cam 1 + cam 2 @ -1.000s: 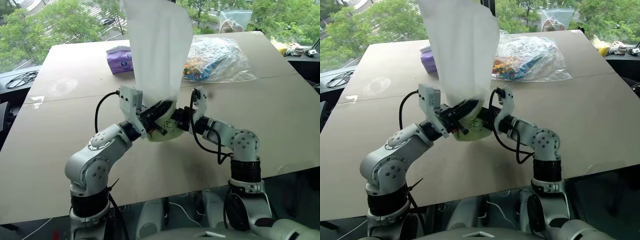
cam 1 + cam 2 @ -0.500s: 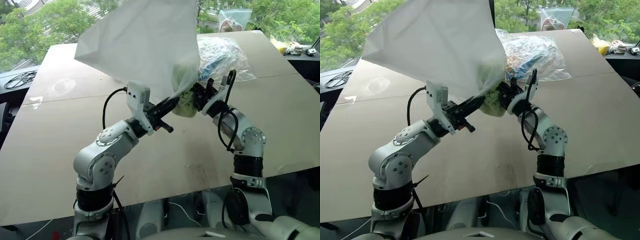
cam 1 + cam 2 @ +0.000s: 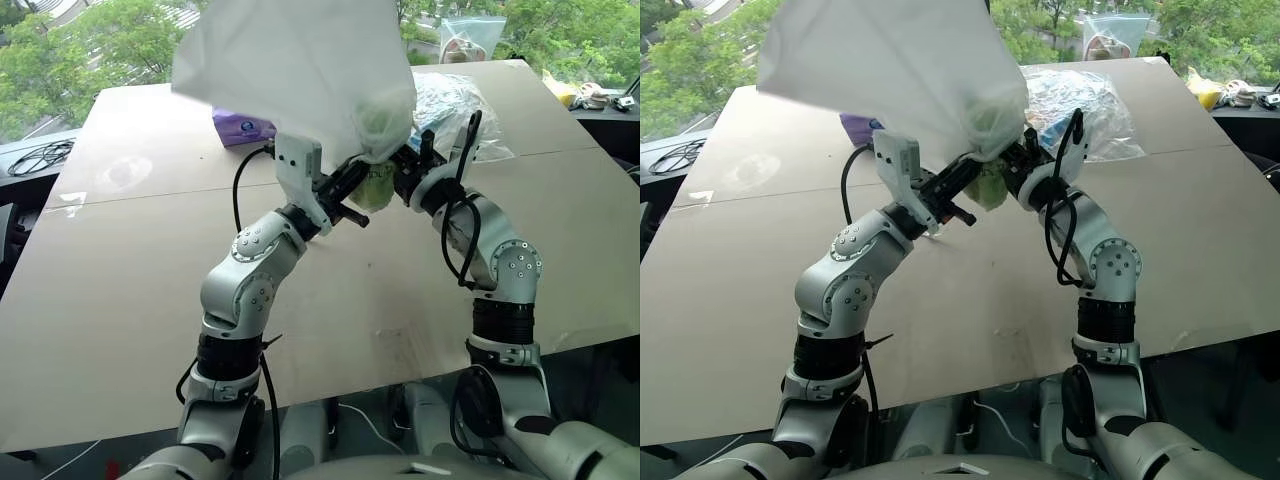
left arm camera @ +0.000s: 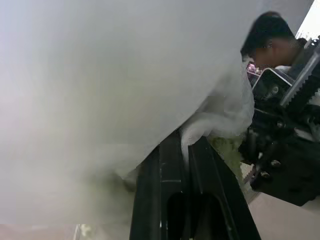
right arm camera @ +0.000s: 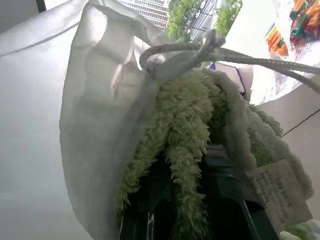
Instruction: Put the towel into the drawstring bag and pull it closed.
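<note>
Left eye view: both arms had risen, the bag [image 3: 300, 70] upended. Left gripper [image 3: 352, 185] pinched its mouth; right gripper [image 3: 400, 180] pinched the towel [image 5: 185, 150], half inserted.

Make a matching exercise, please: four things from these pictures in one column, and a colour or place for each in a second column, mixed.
1. towel
2. drawstring bag
3. tissue pack
4. clear plastic bag

A. purple, on the table
B. white, held up by the left gripper
C. pale green, at the bag's mouth
D. holds colourful items

Pairs: 1-C, 2-B, 3-A, 4-D
</note>
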Tool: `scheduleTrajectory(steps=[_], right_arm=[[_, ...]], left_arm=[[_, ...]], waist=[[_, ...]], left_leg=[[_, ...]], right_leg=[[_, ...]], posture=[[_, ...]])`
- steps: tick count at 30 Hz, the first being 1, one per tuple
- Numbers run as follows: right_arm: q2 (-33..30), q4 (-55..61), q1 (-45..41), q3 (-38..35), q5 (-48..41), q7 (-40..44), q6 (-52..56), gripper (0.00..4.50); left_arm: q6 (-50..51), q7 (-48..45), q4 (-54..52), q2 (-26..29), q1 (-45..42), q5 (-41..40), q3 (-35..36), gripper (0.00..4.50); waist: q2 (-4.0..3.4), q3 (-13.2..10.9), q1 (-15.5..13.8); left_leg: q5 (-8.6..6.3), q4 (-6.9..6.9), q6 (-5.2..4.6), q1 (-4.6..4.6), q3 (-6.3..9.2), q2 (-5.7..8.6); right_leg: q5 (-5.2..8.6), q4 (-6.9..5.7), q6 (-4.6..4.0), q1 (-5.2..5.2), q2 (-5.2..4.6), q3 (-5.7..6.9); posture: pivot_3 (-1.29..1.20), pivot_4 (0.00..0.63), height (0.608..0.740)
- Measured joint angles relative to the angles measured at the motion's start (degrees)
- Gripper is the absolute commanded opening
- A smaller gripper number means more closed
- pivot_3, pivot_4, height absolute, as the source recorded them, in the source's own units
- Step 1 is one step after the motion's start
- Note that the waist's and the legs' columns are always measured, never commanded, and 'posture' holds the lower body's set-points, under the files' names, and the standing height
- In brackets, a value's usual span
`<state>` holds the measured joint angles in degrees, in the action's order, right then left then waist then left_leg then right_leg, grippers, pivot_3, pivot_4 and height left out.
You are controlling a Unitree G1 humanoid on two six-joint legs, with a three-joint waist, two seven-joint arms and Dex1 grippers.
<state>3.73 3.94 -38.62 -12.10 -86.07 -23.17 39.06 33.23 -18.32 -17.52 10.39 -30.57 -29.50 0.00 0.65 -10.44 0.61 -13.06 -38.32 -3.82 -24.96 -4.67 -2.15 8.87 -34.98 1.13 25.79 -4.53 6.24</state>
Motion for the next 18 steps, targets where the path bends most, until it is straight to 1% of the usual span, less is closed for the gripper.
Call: scheduleTrajectory(steps=[4, 7, 9, 12, 18], right_arm=[[0.7, 0.5, 0.1, -0.1, 0.0, -2.6, 0.2, 0.02], [3.8, 0.5, -0.4, -0.8, -0.2, -6.2, -2.5, 0.02], [4.0, 0.4, -0.7, -1.4, -1.6, -9.7, -5.5, 0.02], [4.0, -0.2, -1.2, -2.5, -3.6, -14.1, -10.4, 0.02], [4.0, -2.3, -4.8, -2.5, -7.1, -23.9, -18.4, 0.02]], left_arm=[[-3.1, 0.6, 0.2, 0.1, -1.2, 2.8, 0.0, 0.00], [-4.1, 1.0, 0.4, 0.0, -1.1, 6.4, -2.7, 0.00], [-5.1, 1.0, 0.4, -0.6, -0.5, 8.4, -5.1, 0.00], [-5.0, 1.0, 0.6, -1.8, 0.5, 9.3, -6.9, 0.00], [-3.6, 0.9, 1.3, -2.0, 1.6, 9.7, -7.2, 0.00]], waist=[[0.00, 0.0, 0.1], [0.00, 0.0, 0.0], [0.00, 0.0, -0.1], [0.00, 0.0, 0.0], [0.00, 0.0, 0.2]], left_leg=[[0.00, 0.00, 0.00, 0.02, -0.05, 0.01], [0.00, 0.01, 0.00, 0.01, -0.01, 0.00], [0.00, 0.02, 0.00, 0.01, -0.01, 0.00], [0.00, 0.00, -0.01, -0.01, -0.08, 0.01], [0.00, 0.04, -0.01, 0.07, -0.02, -0.06]], right_leg=[[-0.01, 0.01, 0.01, -0.01, 0.00, -0.04], [-0.01, 0.01, 0.02, -0.01, 0.03, -0.01], [-0.01, 0.03, 0.01, -0.01, 0.01, 0.00], [-0.01, 0.06, 0.02, -0.01, -0.01, -0.06], [-0.01, -0.01, 0.01, 0.00, 0.09, -0.04]], posture=[[0.00, 0.150, 0.740], [0.00, 0.150, 0.740], [0.00, 0.150, 0.740], [0.00, 0.150, 0.740], [0.00, 0.150, 0.740]])
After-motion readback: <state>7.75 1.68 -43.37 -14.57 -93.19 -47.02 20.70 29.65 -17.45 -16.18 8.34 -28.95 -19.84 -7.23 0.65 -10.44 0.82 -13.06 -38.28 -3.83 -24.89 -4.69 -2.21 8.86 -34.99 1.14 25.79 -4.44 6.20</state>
